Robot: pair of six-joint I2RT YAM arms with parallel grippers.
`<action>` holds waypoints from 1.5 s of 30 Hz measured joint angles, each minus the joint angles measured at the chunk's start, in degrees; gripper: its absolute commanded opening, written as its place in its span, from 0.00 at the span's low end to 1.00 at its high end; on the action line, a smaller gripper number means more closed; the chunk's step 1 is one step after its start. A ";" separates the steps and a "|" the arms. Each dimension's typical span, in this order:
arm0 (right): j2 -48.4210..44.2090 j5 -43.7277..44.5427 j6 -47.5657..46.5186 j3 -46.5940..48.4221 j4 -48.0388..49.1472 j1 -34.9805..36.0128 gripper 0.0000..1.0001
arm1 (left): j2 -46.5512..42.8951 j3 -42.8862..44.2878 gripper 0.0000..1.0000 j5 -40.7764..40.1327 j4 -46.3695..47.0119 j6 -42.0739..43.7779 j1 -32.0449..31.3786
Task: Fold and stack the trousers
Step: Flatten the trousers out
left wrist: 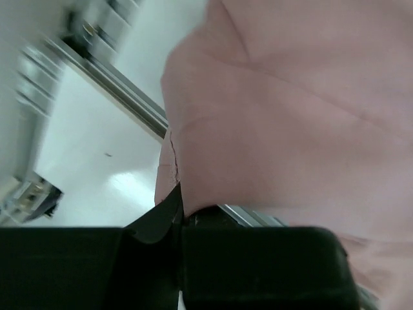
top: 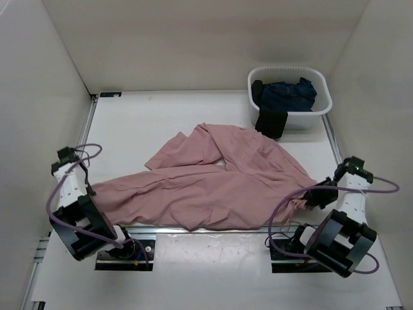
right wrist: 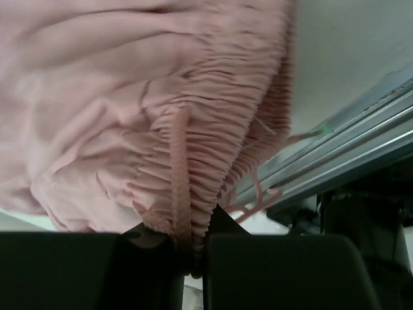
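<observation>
Thin matt cloth trousers (top: pixel 213 187); smooth white plastic tub (top: pixel 284 68)

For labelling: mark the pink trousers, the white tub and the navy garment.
pink trousers (top: pixel 219 190): top external view, middle of the spread fabric.
white tub (top: pixel 304 124): top external view, its near wall.
navy garment (top: pixel 287 94): top external view, bunched middle, inside the tub.

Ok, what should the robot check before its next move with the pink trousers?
1. Left gripper shut on the trousers: ok.
2. Right gripper shut on the waistband: ok.
3. Trousers lying flat: not ok, the far leg is crumpled and folded over.
4. Trousers apart from the black cloth hanging off the basket: cannot tell.
5. Drawstring free of the rail: cannot tell.
</observation>
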 measured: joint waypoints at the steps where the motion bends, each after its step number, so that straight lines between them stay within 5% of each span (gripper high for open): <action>1: -0.09 0.22 -0.57 -3.19 1.16 -1.88 0.00 | -1.22 -3.74 0.15 -0.15 1.20 0.02 0.07; 6: 0.15 -1.55 -1.86 -15.47 6.49 -12.28 0.00 | -4.55 -14.38 0.18 -0.63 4.57 0.09 0.28; 13: 1.11 -0.87 -4.22 -14.53 7.74 -13.22 0.00 | -4.98 -13.84 0.28 -2.10 8.70 0.11 2.27; 15: 0.94 0.22 -4.24 -13.68 7.76 -13.42 0.00 | -5.11 -13.86 0.39 -3.67 10.58 0.20 3.08; 17: 0.52 1.11 -4.20 -13.42 7.80 -14.01 0.08 | -5.11 -14.67 0.64 -5.55 12.37 0.48 4.22; 22: 0.79 3.69 -3.96 -12.04 6.97 -15.17 0.15 | -5.33 -16.06 0.90 -8.50 12.20 0.24 7.10; 30: 4.02 6.75 -4.02 -8.41 7.06 -15.17 0.17 | -1.51 5.84 0.89 -1.33 7.50 0.09 7.17; 37: 5.90 7.17 -4.50 -7.45 6.95 -15.26 0.17 | 13.94 10.23 0.91 4.11 4.98 0.04 5.44; 45: 6.45 7.80 -5.29 -7.10 7.04 -15.39 0.17 | 18.14 10.14 0.92 10.25 4.02 0.04 2.32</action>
